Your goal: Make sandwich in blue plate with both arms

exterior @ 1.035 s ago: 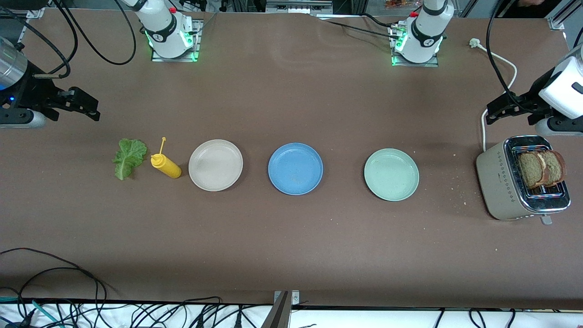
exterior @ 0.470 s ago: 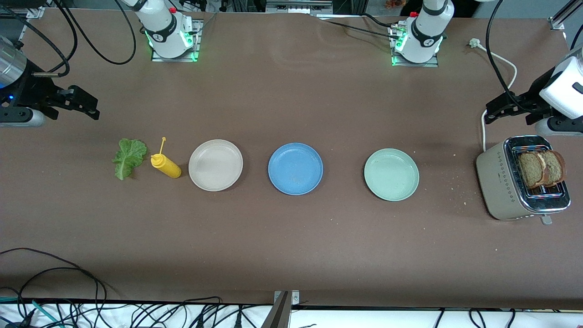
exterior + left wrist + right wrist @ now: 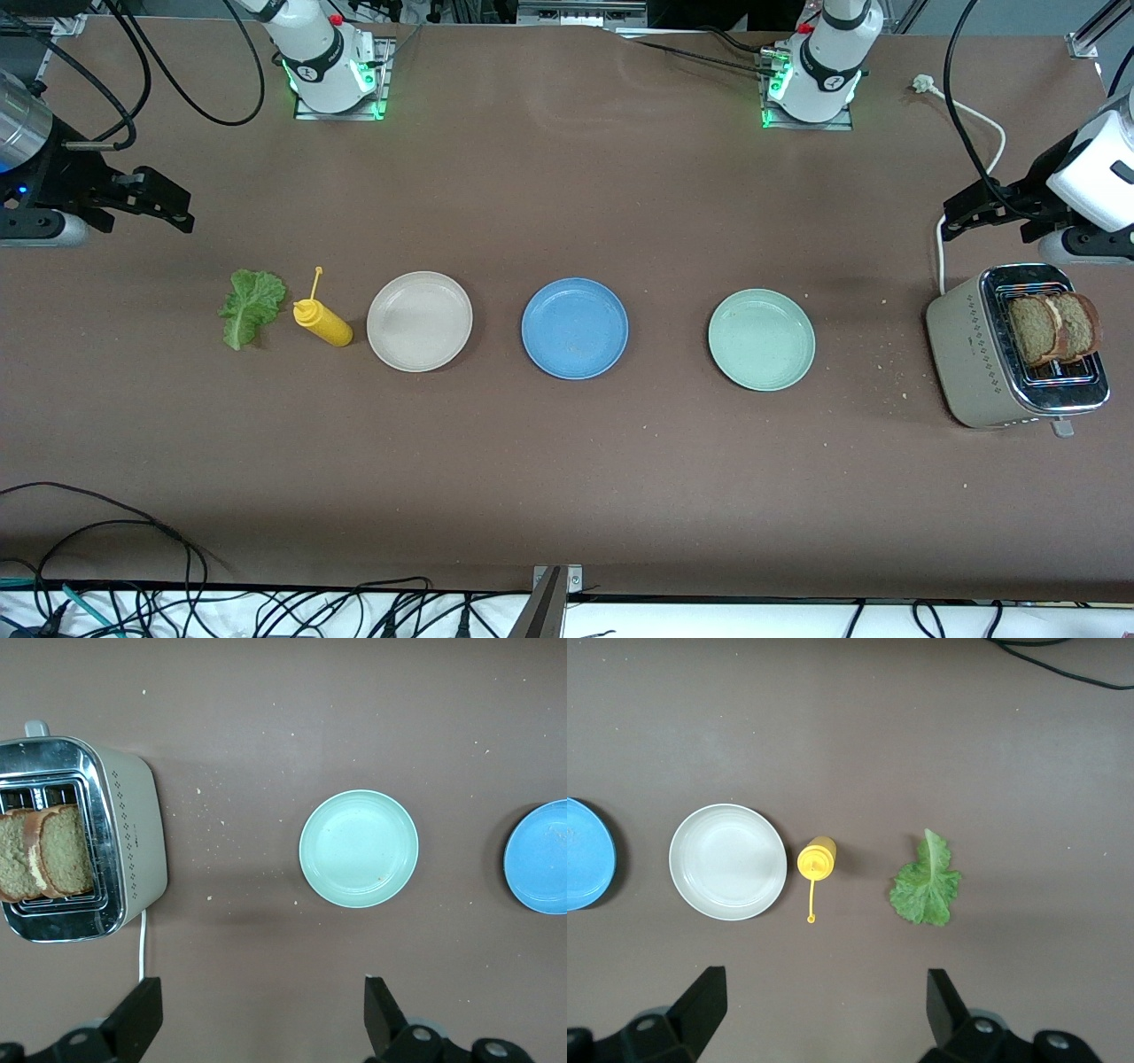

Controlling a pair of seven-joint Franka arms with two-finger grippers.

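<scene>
Nothing is assembled yet. The blue plate [image 3: 574,328] sits bare at the middle of the surface [image 3: 567,461], between a beige plate [image 3: 419,321] toward the right arm's end and a pale green plate [image 3: 761,339] toward the left arm's end.

The two bread slices [image 3: 1054,328] stand on edge, side by side, in the slots of a toaster [image 3: 983,354] at the left arm's end, about 3 o'clock from the blue plate in the front view. They look light, stiff and crumbly, so a gentle pinch across the exposed top crust seems safest. Their broad faces point along the row of plates.

The lettuce leaf [image 3: 251,306] lies flat at the right arm's end, about 9 o'clock from the blue plate, just beside a yellow squeeze bottle [image 3: 323,323]. It is thin, limp and easily torn; taking the thicker stem end looks best. Its long axis runs roughly 12 to 6 in the front view.

The left end effector [image 3: 257,1019] hovers over the surface beside the toaster, fingers spread wide, holding nothing. The right end effector [image 3: 824,1014] hangs over the surface near the lettuce, likewise wide apart and empty.
</scene>
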